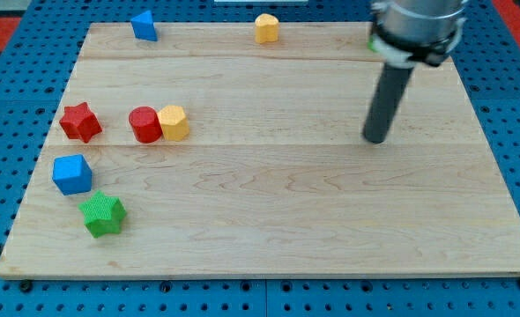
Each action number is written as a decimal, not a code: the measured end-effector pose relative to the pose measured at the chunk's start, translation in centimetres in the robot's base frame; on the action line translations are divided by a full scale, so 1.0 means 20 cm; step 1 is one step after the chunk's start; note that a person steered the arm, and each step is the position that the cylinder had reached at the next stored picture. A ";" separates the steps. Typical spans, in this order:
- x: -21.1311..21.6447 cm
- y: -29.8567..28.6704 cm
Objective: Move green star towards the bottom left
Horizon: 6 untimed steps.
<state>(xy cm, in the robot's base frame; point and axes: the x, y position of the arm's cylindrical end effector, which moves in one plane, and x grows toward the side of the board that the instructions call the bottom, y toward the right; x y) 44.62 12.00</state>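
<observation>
Nearest the view's bottom, the green star (pixel 102 215) sits at the board's lower left, just below the blue cube (pixel 71 173). Further right lie the red cylinder (pixel 144 124) and yellow block (pixel 174 122), touching. My tip (pixel 375 139), a bare rod holding nothing, rests well apart at the view's right.

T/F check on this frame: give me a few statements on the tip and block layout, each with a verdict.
1. My tip touches the green star. False: it stands far off toward the view's right.
2. The red cylinder touches a yellow block. True.
3. The blue cube lies just above the green star. True.
4. The red star sits at the board's top edge. False: it is at the left side, mid-height.
</observation>
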 end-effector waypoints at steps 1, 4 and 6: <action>0.13 -0.36; 0.49 -1.54; 0.39 -1.87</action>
